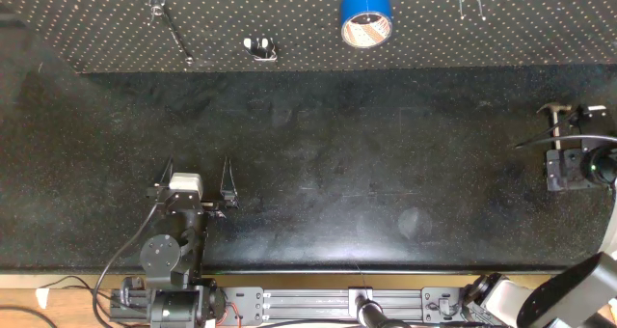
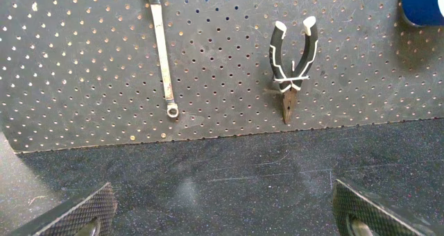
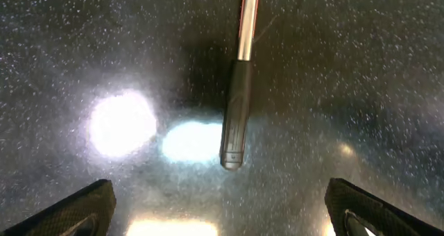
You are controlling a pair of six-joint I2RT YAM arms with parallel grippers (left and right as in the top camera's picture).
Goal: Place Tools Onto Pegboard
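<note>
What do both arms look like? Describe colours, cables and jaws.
Left arm: black joints, a silver block at the wrist, a black cable trailing off its base. Right arm: black wrist, pale grey link, black cable. Both have dark jaws with a carbon-weave texture.

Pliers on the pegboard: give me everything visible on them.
The pliers hang on the pegboard, nose down, handles up and splayed. The handles look black with white trim, and the dark metal nose tapers to a closed point. They appear to hang by the gap between the handles; the peg itself is hard to make out. They sit between the wrench and the blue tape roll, touching neither.
</note>
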